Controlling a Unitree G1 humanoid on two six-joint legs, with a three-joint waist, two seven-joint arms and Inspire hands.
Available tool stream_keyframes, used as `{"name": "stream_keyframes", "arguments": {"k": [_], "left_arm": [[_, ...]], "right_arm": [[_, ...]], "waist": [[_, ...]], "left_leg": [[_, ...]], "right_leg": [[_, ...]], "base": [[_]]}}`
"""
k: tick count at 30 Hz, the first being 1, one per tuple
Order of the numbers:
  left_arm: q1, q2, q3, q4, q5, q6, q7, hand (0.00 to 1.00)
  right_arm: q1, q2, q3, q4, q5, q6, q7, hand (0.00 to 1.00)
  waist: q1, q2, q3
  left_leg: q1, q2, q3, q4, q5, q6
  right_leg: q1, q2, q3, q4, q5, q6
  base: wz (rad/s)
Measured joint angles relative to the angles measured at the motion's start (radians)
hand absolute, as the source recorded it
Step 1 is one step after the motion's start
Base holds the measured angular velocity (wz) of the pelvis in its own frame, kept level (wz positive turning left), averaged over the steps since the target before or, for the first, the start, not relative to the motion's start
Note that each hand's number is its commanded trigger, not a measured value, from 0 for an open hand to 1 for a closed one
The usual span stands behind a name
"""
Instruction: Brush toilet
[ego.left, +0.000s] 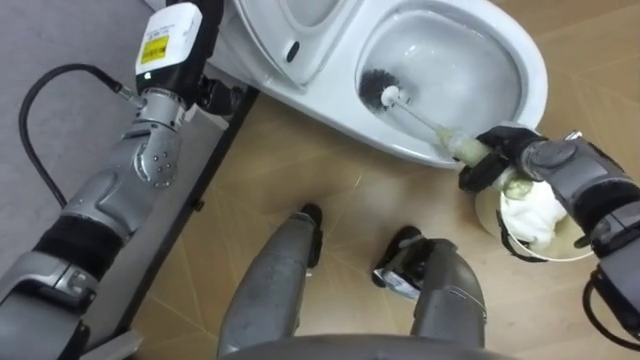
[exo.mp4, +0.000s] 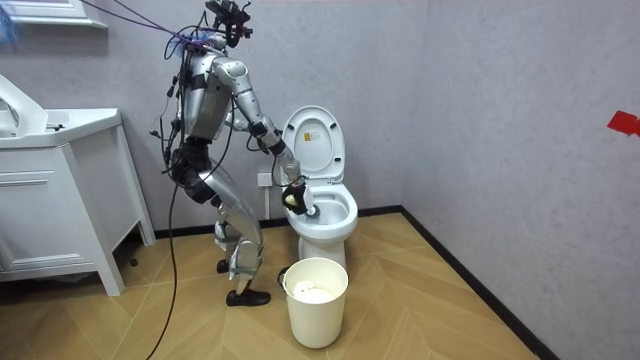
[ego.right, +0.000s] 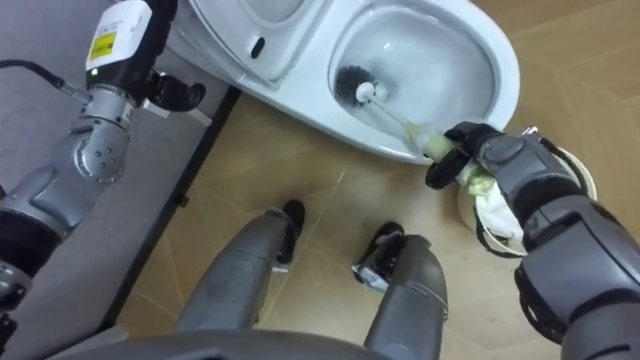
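One step, scrubbing: my right hand grips the brush inside the toilet bowl; its walls need sweeping next.

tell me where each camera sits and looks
Left eye view: on the head, looking down into the toilet bowl; both arms and legs show, right hand gripping the toilet brush.
Right eye view: beside it, same downward look.
Room view: stands off in the room, seeing the whole robot side-on.
All share bowl, brush and bin.
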Motion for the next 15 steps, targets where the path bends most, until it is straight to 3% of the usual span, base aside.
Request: {"name": "stream_keyframes", "arguments": {"k": [3,7,12,15], "left_arm": [[0.003,-0.008,0.001,-0.008,0.004,0.0,0.023,0.0],[0.006,-0.023,0.002,-0.008,0.029,0.013,0.036,0.0],[-0.012,-0.023,0.008,-0.008,0.034,0.022,-0.006,0.0],[-0.029,-0.015,0.011,-0.004,0.035,0.016,-0.042,0.0]], "right_arm": [[-0.024,0.024,-0.122,0.024,0.033,-0.024,-0.101,1.0],[-0.048,0.023,-0.139,0.04,0.051,-0.024,-0.145,1.0],[-0.048,0.015,-0.135,0.055,0.058,-0.025,-0.086,1.0],[-0.047,-0.009,-0.091,0.057,0.052,-0.039,0.024,1.0]], "waist": [[-0.027,-0.005,0.0021],[-0.055,-0.014,0.004],[-0.057,-0.018,0.0065],[-0.049,-0.016,0.0061]], "left_leg": [[-0.015,-0.02,0.001,0.002,0.007,0.011],[-0.017,-0.039,0.005,0.002,0.013,0.025],[-0.017,-0.046,0.012,0.006,0.016,0.031],[-0.018,-0.04,0.006,0.006,0.017,0.031]], "right_leg": [[-0.021,-0.009,0.018,0.013,-0.001,0.014],[-0.023,-0.029,0.022,0.017,0.004,0.028],[-0.023,-0.038,0.028,0.017,0.013,0.04],[-0.016,-0.03,0.017,0.002,0.018,0.043]], "base": [[0.12],[0.07],[0.0],[-0.03]]}}
